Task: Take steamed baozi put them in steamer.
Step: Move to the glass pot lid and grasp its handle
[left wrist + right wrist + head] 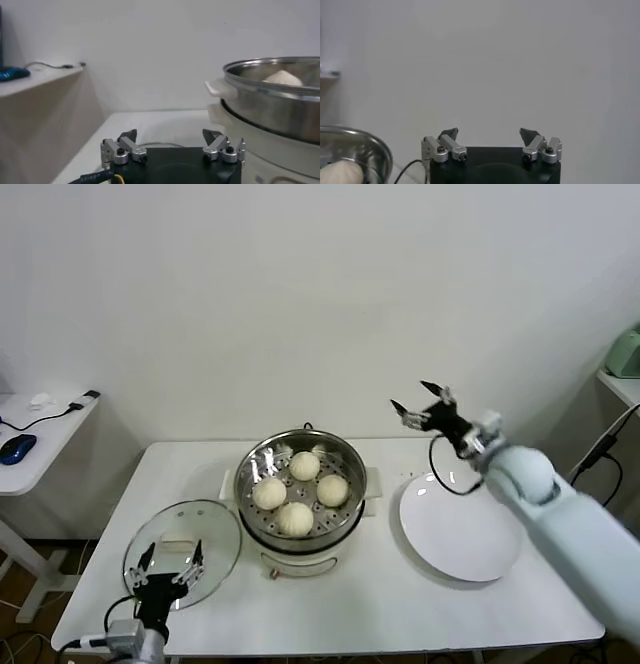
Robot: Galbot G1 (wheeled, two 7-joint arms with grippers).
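Several cream-white baozi [294, 518] lie inside the shiny steel steamer [340, 449], which sits on its cream pot base in the middle of the table. One bun top shows in the left wrist view [282, 77] and one in the right wrist view [340, 172]. My right gripper [420, 401] is open and empty, raised in the air right of the steamer and above the far edge of the white plate [460, 539]. My left gripper [167, 562] is open and empty, low at the table's front left over the glass lid [215, 534].
The glass lid with a white handle [178, 541] lies left of the steamer. The white plate lies right of it. A side table [60, 424] with a blue mouse [17, 448] and a cable stands at far left. A black cable hangs near my right arm.
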